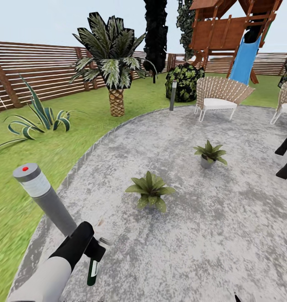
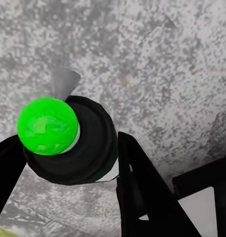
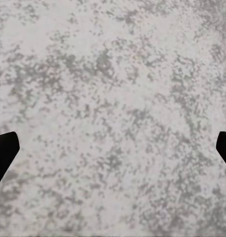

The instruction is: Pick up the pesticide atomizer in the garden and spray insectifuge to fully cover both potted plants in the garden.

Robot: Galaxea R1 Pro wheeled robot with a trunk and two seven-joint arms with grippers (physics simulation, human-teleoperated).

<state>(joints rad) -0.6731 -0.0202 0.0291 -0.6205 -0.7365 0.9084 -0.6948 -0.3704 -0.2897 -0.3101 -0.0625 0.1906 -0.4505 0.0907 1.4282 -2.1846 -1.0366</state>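
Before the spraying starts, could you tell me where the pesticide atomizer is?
In the head view, the pesticide atomizer hangs in the left gripper at lower left, over the patio's edge, beside the bollard lamp.

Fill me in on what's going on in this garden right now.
The robot stands at the edge of the stone patio. Its left gripper is shut on the spray bottle, which hangs down beside a grey lamp post. The two potted plants sit further out on the patio, and the bottle is not aimed at either. The right gripper hangs open over bare stone, holding nothing.
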